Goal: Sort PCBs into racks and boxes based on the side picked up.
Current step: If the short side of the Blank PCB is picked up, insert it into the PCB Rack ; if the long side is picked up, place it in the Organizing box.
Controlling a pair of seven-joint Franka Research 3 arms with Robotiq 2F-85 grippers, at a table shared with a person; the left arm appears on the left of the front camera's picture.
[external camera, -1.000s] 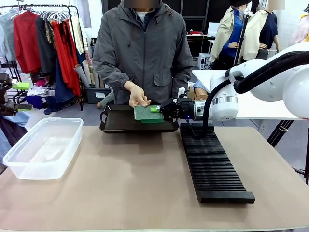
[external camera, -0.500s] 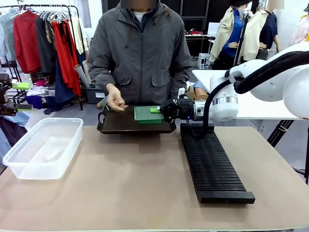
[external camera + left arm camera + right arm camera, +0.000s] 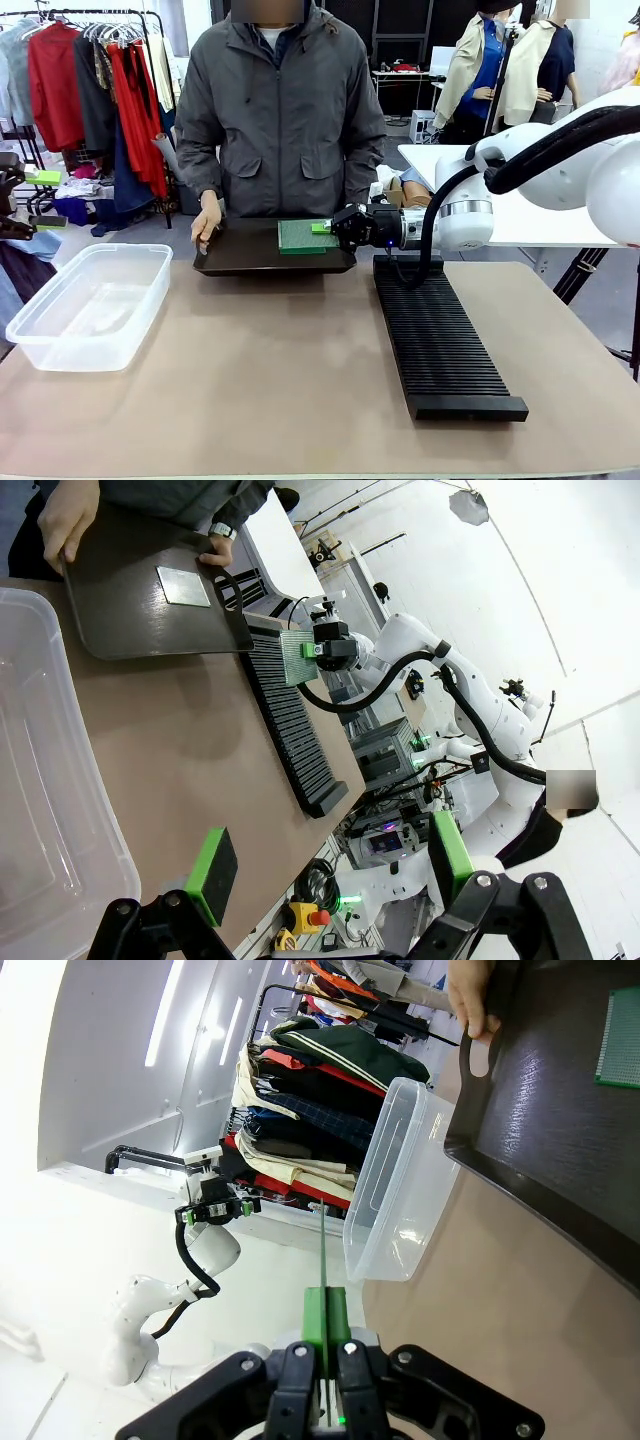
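Tan table (image 3: 250,380) bears clear box (image 3: 70,350), hanging clothes (image 3: 55,80) behind

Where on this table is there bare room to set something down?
Widest bare stretch: tabletop between the clear tub and the black rack, down to the near edge. A narrower strip lies right of the rack. Crowded: far middle, where tray, right gripper and its PCB meet.

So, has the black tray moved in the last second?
Yes. The tray has slid to the left, away from the rack; a gap now shows between them.
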